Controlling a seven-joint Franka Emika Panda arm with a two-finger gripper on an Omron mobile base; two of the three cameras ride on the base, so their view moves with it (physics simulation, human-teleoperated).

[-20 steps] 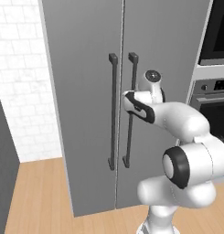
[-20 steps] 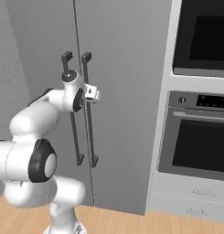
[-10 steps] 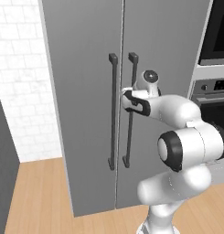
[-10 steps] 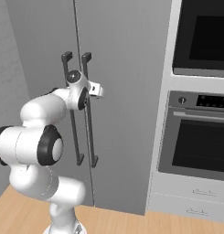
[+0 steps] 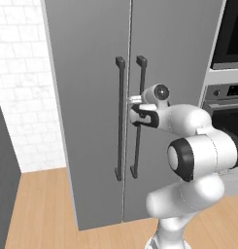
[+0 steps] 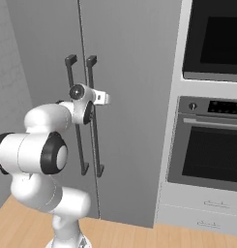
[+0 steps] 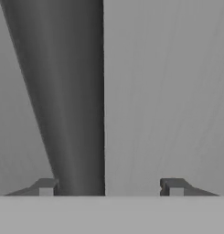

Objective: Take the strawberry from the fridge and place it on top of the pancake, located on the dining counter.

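Observation:
The fridge (image 5: 86, 73) (image 6: 134, 72) stands in front of me with both grey doors shut, so the strawberry is hidden. The pancake and the dining counter are out of view. My gripper (image 5: 134, 111) (image 6: 93, 107) is at mid-height on the right door's dark bar handle (image 5: 140, 78) (image 6: 92, 68). In the hand view the handle (image 7: 72, 91) runs between the two fingertips of the gripper (image 7: 111, 187), close to the left one. The jaws stand apart around the bar with a wide gap on the right side. The door face (image 7: 168, 91) lies behind the bar.
The left door's handle (image 5: 119, 121) hangs just beside the right one. A black-glass wall oven (image 6: 212, 43) and a lower oven (image 6: 207, 155) sit to the fridge's right. A white brick wall (image 5: 23, 97) and wood floor (image 5: 42, 209) lie to the left.
The hand has settled onto the right door handle and the elbow has swung forward. The jaws have started to narrow around the bar.

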